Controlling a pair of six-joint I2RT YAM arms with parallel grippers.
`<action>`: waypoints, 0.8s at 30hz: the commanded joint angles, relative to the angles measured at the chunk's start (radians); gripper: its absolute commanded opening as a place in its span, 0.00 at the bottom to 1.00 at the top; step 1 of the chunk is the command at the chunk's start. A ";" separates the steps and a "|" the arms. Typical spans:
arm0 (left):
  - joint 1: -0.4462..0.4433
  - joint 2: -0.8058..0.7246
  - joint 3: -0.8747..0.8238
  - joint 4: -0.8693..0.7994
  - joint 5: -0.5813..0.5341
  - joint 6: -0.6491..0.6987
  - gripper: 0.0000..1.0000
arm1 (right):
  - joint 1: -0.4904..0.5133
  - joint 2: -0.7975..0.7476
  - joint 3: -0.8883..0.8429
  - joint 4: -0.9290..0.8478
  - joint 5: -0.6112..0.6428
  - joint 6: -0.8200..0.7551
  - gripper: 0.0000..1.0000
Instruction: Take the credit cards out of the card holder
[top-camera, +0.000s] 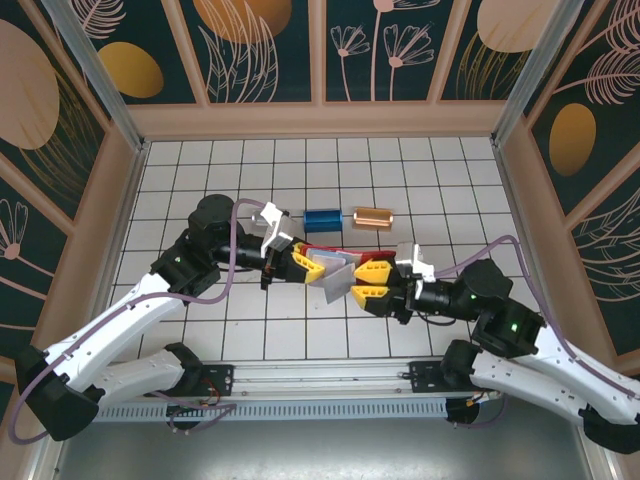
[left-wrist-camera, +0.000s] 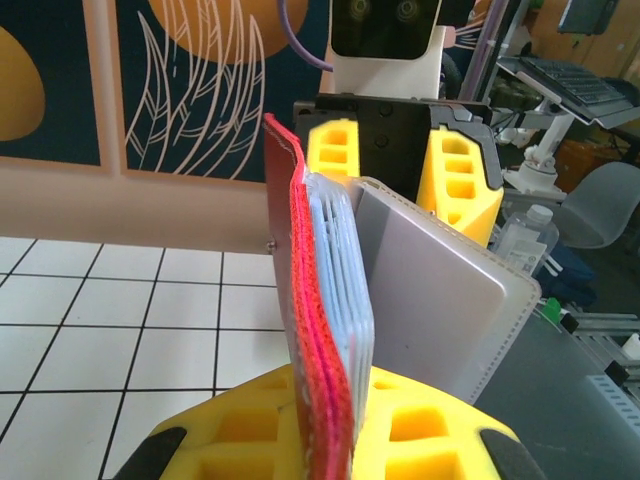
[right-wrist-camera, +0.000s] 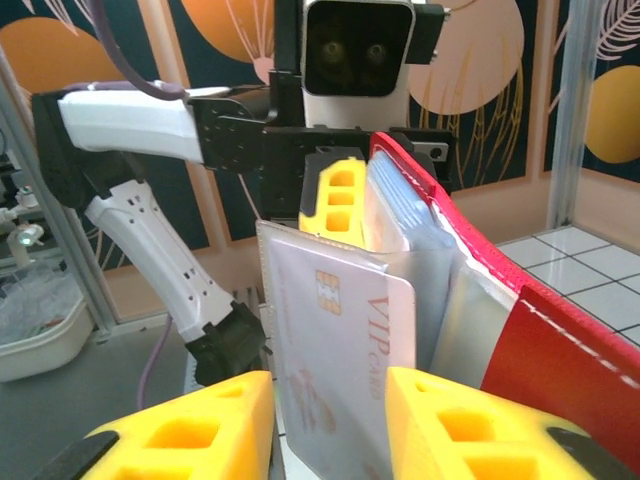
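The red card holder (top-camera: 345, 252) is held up off the tiled floor between the two arms, unfolded, with its greyish pocket leaves (top-camera: 335, 277) fanned out. My left gripper (top-camera: 303, 266) is shut on its red cover and some of the leaves; in the left wrist view the card holder (left-wrist-camera: 318, 330) stands on edge in the yellow jaws of the left gripper (left-wrist-camera: 338, 405). A white credit card (right-wrist-camera: 365, 330) printed "VIP card" sits in a see-through pocket (right-wrist-camera: 300, 300), its right edge sticking out. My right gripper (right-wrist-camera: 328, 400) is open, one yellow finger on each side of that pocket leaf.
A blue metallic block (top-camera: 323, 218) and a copper one (top-camera: 373, 217) lie on the white tiled floor (top-camera: 450, 180) just behind the grippers. Patterned walls (top-camera: 320, 120) close in the back and both sides.
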 joint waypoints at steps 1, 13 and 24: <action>0.003 -0.010 0.024 0.017 0.006 -0.006 0.00 | 0.005 -0.001 -0.002 -0.006 0.073 -0.018 0.40; 0.003 -0.002 -0.005 0.102 0.081 -0.050 0.00 | 0.006 -0.006 0.022 -0.081 0.151 -0.057 0.48; 0.002 0.035 -0.074 0.337 0.099 -0.175 0.00 | 0.006 0.010 0.045 -0.095 0.077 -0.041 0.54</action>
